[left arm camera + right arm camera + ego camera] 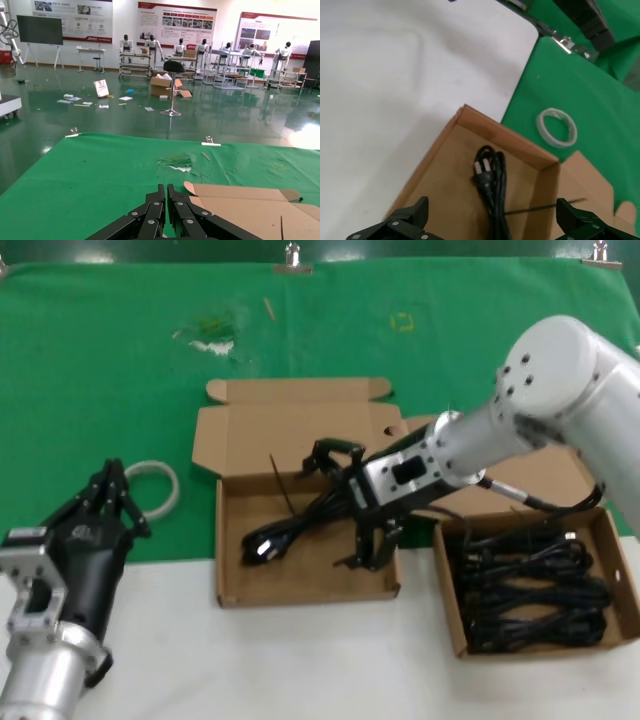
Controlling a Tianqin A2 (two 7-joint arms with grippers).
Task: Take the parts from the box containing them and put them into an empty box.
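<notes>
The wider squarish box (228, 570) stands mid-table with its lid open. One black cord bundle (290, 530) lies in it. My right gripper (352, 502) hangs over that box, open wide, with the cord between its fingers but not gripped. In the right wrist view the cord (489, 182) lies on the box floor (450, 175) between the spread fingers (405, 222). The narrower box (452, 610) at the right holds several more coiled cords (535, 590). My left gripper (112, 490) is shut and empty, parked at the left; it also shows in the left wrist view (167, 192).
A whitish tape ring (158, 483) lies on the green mat (120, 370) just beside my left gripper, and also shows in the right wrist view (556, 127). The squarish box's lid (250, 205) lies open toward the back. White table surface (300, 660) runs along the front.
</notes>
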